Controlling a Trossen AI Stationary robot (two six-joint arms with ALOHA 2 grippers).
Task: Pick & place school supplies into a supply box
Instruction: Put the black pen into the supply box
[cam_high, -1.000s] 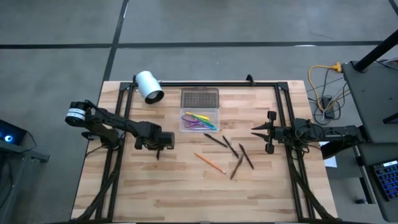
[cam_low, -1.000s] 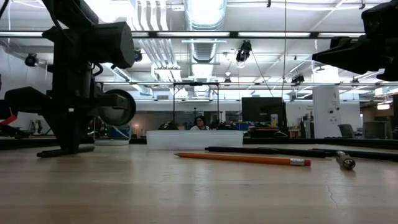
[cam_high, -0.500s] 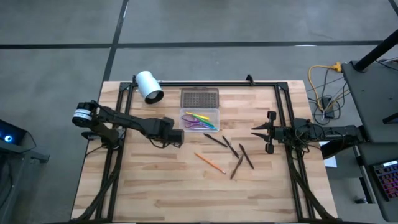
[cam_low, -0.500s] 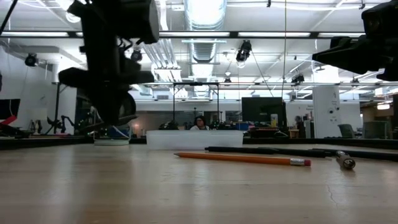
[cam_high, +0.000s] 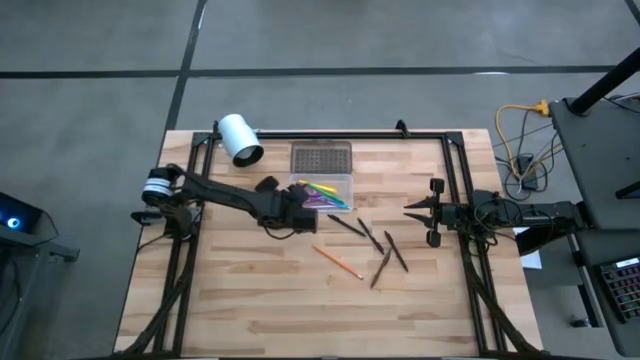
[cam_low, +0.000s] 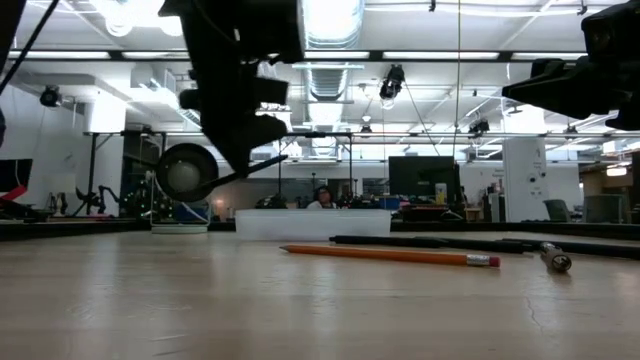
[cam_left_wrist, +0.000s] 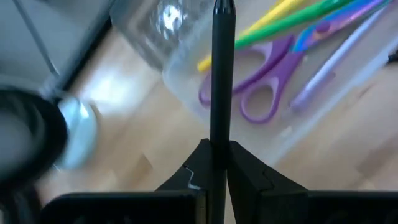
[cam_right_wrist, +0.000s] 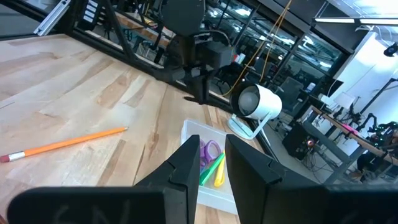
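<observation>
1 dark pencil (cam_left_wrist: 221, 81) is carried by the left gripper (cam_left_wrist: 214, 163) at the near edge of the supply box (cam_high: 321, 193).

The pencil is clamped between the fingers near its middle and stands out past them over the box's rim, with purple scissors (cam_left_wrist: 249, 84) and green, yellow and purple pens seen inside the clear case. It is judged light, stiff and smooth, so a narrow pinch near the middle of the shaft would keep it from pivoting or slipping. 4 more dark pencils (cam_high: 375, 245) and 1 orange pencil (cam_high: 337, 261) lie loose on the wooden table (cam_high: 250, 300) just in front of the box. The right gripper (cam_high: 432, 212) waits well apart at the table's right side, its fingers parted and empty.
</observation>
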